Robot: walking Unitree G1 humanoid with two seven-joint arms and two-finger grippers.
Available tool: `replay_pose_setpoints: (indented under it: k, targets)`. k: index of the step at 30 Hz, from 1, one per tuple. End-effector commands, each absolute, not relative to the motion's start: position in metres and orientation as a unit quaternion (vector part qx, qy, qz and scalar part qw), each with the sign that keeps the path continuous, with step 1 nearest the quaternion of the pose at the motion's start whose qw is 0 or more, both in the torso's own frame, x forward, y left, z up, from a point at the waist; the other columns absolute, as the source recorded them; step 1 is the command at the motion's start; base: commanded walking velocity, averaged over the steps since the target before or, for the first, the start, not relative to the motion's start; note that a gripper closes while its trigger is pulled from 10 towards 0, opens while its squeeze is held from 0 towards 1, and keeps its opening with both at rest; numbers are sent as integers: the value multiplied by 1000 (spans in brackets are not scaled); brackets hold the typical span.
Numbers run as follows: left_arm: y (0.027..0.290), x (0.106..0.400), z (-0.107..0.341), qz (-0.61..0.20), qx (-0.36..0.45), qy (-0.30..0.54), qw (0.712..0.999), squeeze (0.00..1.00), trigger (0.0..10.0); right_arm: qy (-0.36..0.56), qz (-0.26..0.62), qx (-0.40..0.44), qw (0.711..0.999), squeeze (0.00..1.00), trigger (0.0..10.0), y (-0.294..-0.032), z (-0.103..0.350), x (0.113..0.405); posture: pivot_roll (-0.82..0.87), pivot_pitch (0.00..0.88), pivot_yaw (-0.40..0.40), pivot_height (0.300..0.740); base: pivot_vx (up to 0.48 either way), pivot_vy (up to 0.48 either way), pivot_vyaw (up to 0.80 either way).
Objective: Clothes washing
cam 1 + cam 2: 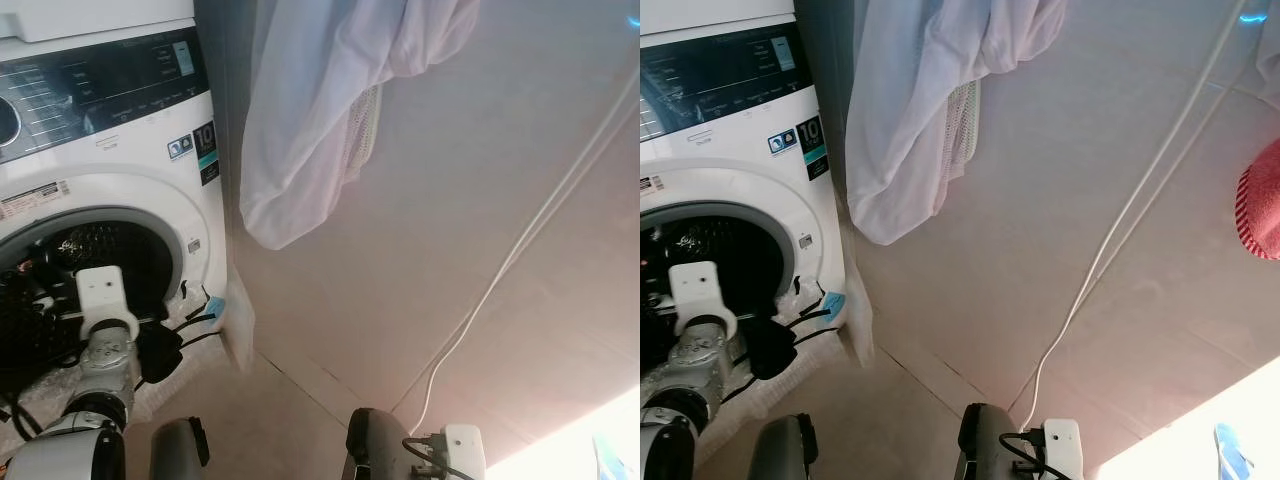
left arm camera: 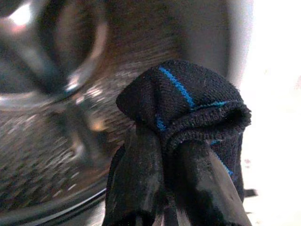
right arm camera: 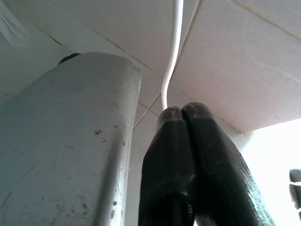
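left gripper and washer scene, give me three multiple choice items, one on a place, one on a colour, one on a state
1. Where is the left gripper?
A. at the open mouth of the washing machine
B. up at the hanging white garment
C. on the white cable

2. What colour are the stripes on the dark sock?
A. red
B. blue
C. yellow

3. How is the right gripper?
A. wide open
B. shut on the white cable
C. shut on nothing

Answers:
1 A, the eye views show the left arm reaching to the drum opening.
2 B, the left wrist view shows thin blue lines.
3 C, its fingertips touch, and the cable runs along the floor behind.
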State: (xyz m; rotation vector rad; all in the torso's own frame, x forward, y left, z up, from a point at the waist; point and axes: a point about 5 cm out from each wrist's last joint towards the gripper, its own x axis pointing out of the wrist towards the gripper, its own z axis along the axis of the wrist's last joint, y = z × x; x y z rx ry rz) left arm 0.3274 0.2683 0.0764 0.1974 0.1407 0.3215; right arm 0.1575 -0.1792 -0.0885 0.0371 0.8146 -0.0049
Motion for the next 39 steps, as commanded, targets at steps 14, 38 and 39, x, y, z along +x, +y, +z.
replay_pose_setpoints:
  k: [14, 38, 39]
  targets:
    - [250, 333, 77, 90, 109, 61, 988, 0, 10000, 460, 14, 30, 887, 0, 10000, -166, -103, 128, 172, 0, -129, 497, 0, 0, 0]
    - [245, 335, 77, 75, 106, 59, 990, 0, 10000, 460, 17, 30, 887, 0, 10000, -166, -103, 128, 176, 0, -130, 497, 0, 180, 0]
    - [245, 335, 77, 75, 106, 59, 990, 0, 10000, 460, 17, 30, 887, 0, 10000, -166, -103, 128, 176, 0, -129, 497, 0, 315, 0]
